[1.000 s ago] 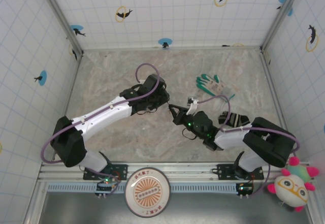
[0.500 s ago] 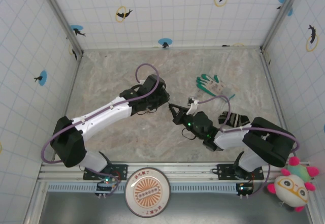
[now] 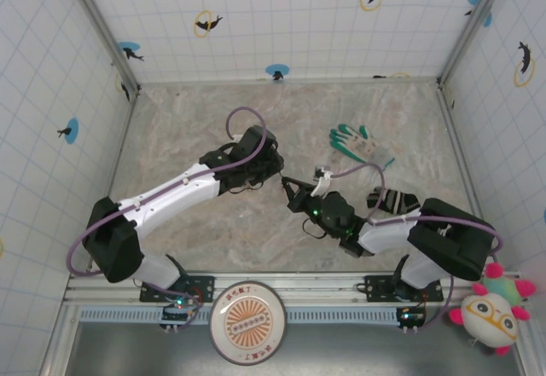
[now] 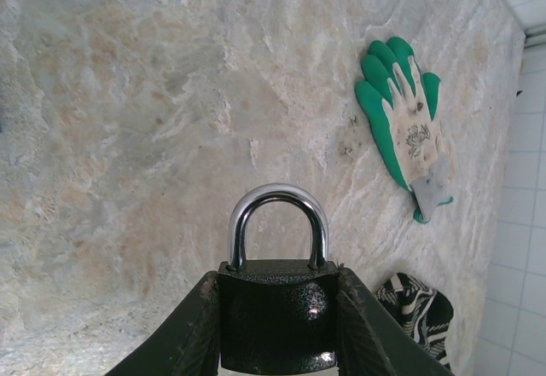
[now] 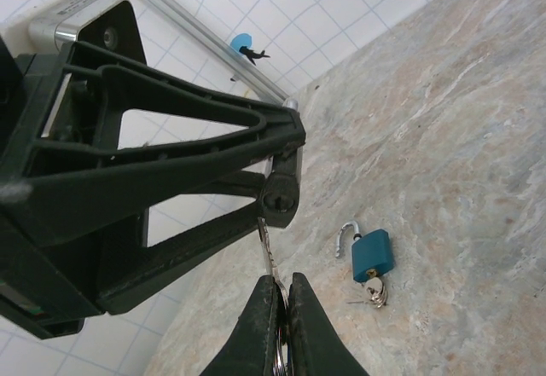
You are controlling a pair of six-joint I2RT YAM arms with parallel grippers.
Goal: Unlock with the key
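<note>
My left gripper [image 4: 277, 329] is shut on a black padlock [image 4: 277, 312], whose chrome shackle [image 4: 277, 214] is closed and points away from the wrist. In the right wrist view the padlock's underside with its round keyhole [image 5: 280, 199] faces the camera. My right gripper [image 5: 286, 289] is shut on the key [image 5: 268, 252], a thin silvery blade. The blade's tip reaches the edge of the underside, just left of the keyhole and not inside it. In the top view the left gripper [image 3: 275, 171] and right gripper [image 3: 288, 188] meet nose to nose at mid-table.
A green-and-white glove [image 3: 359, 142] lies right of centre. A black-and-white striped cloth [image 4: 418, 308] lies nearer the right arm. A teal padlock [image 5: 372, 255] with its shackle open and a small bunch of keys [image 5: 373, 292] rests on the marble table [image 3: 188, 120]. Tiled walls enclose the table.
My right gripper has moved slightly with the key, closing on the padlock. The left arm has shifted only slightly, and both grips are unchanged.
</note>
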